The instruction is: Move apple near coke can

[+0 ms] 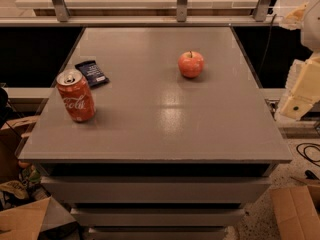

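My gripper (296,106) hangs beyond the right edge of the table (165,129). It is open. Apple (191,64) sits right of centre, toward the far edge. Coke can (76,96) stands by the left edge.

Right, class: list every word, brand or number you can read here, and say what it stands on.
"Cola": white script on the red coke can.
Pale print on the dark-blue snack packet: too blurred to read.
The apple: no text.
The gripper, beyond the right edge of the grey table: no readable marking.
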You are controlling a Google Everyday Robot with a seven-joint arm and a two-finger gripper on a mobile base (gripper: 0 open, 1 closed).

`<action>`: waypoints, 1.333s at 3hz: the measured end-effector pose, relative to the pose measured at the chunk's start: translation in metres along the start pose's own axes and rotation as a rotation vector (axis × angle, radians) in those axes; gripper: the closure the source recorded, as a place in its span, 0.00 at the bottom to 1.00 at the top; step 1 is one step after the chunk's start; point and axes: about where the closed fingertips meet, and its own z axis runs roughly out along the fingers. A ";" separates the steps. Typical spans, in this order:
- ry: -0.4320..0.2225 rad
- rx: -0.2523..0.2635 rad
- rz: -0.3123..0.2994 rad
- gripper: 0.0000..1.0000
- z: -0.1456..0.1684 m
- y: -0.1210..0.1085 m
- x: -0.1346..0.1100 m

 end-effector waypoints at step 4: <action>-0.278 -0.008 0.068 0.00 0.053 -0.037 -0.024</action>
